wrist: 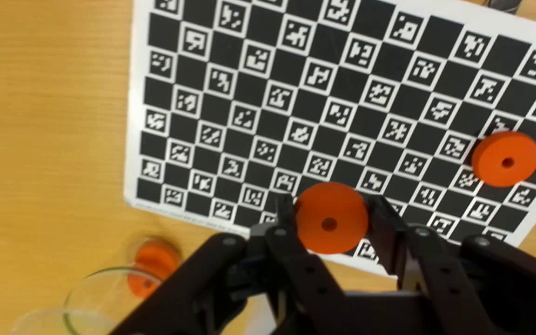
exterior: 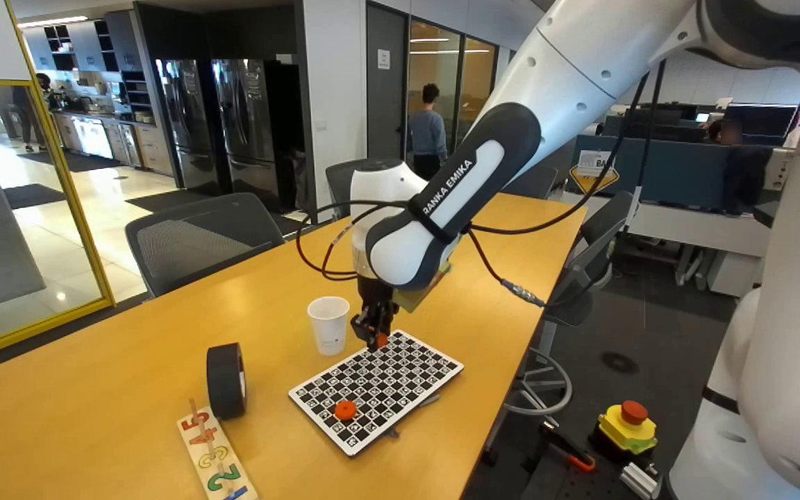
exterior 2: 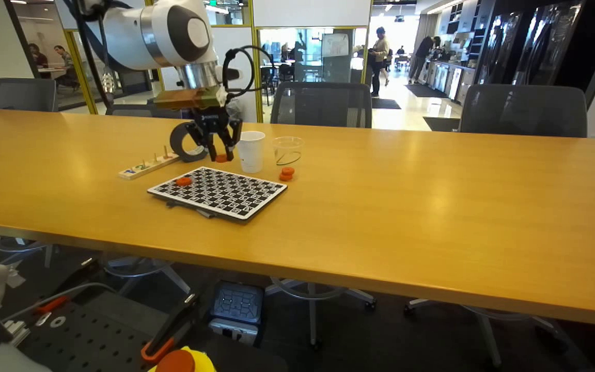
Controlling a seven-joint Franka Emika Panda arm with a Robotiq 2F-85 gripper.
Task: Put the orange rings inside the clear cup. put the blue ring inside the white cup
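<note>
Hand (exterior 2: 221, 156) clamps an orange ring (wrist: 332, 209) snugly, pick-up apparently done, carry and release over the clear cup (exterior 2: 288, 150) likely next.

An open-plan office

Mesh-backed chairs (exterior 2: 321, 103) stand around a long table (exterior 2: 432, 206). In an exterior view, monitors (exterior: 761, 123) show above blue desk partitions (exterior: 685, 177), and a dark door (exterior: 385, 104) stands beside a glass-fronted room (exterior: 435, 69). Both exterior views show tall fridges (exterior: 251, 97), wall cabinets (exterior: 85, 52) and a kitchen counter (exterior: 146, 142) farther back.
</note>
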